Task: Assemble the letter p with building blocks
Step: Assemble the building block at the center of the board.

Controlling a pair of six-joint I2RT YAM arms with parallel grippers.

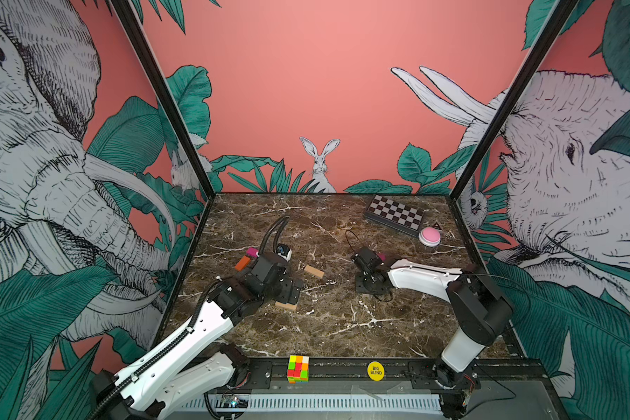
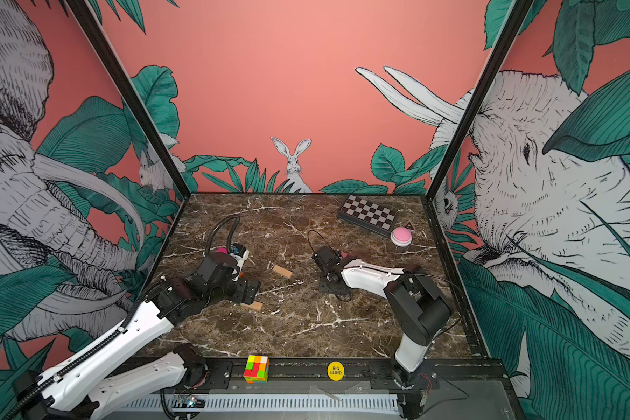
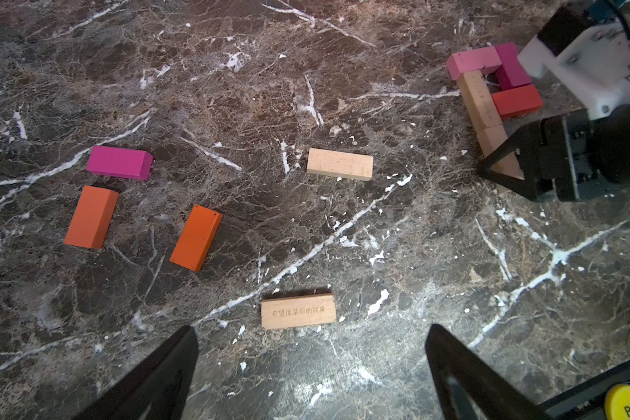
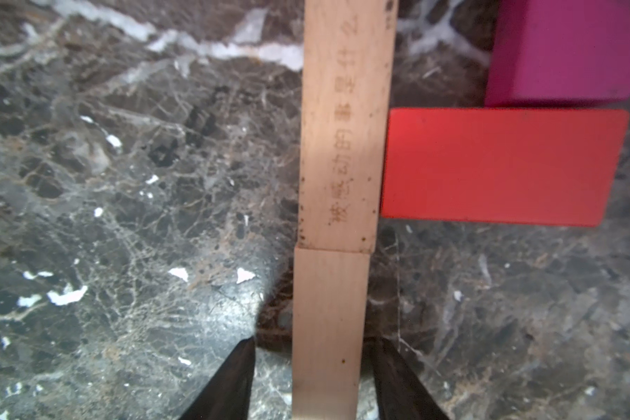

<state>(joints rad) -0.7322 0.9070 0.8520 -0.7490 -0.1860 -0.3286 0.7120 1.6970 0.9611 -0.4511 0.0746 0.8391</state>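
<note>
In the right wrist view, two tan blocks lie end to end: one with printed characters (image 4: 346, 127) and a plain one (image 4: 330, 327). A red block (image 4: 499, 167) and a magenta block (image 4: 568, 51) lie beside them. My right gripper (image 4: 313, 342) straddles the plain tan block, open, with a gap at each finger. The left wrist view adds a pink block (image 3: 473, 62) capping this group. My left gripper (image 3: 311, 338) hangs wide open, holding nothing, near a printed tan block (image 3: 298, 311). Another tan block (image 3: 339, 164), two orange blocks (image 3: 196, 237) (image 3: 91, 217) and a magenta block (image 3: 119, 162) lie loose.
A black-and-white checkered box (image 1: 395, 214) and a pink round button (image 1: 430, 236) sit at the back right. On the front rail stand a multicoloured puzzle cube (image 1: 298, 369) and a yellow disc (image 1: 375, 370). Walls close off three sides of the marble table (image 1: 342, 327).
</note>
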